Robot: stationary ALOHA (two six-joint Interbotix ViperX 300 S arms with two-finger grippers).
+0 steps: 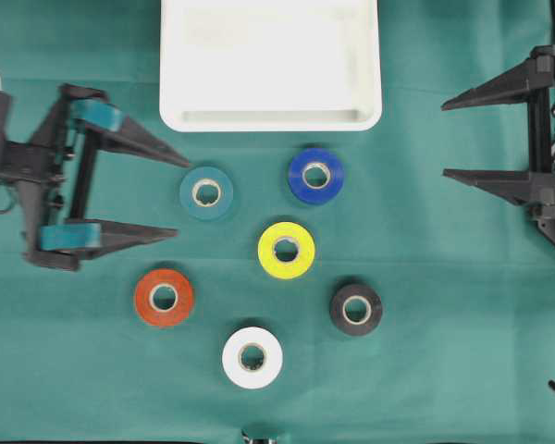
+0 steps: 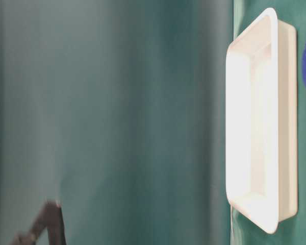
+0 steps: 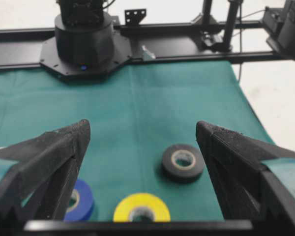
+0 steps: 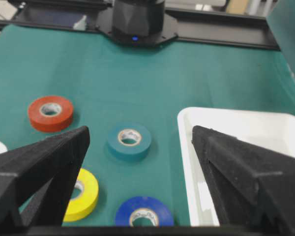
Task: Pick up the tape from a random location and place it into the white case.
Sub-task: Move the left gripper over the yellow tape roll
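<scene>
Both hands are spread and hold nothing: the left hand (image 1: 178, 197) is high above the bench, the right hand (image 1: 449, 139) apart. The white case (image 1: 270, 118) lies beyond six tapes on the bench (image 1: 444, 370).

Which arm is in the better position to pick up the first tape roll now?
Left, probably. The left gripper is open, its fingertips high above the table. The right gripper, also open, sits at the table's edge, far from every roll.
</scene>
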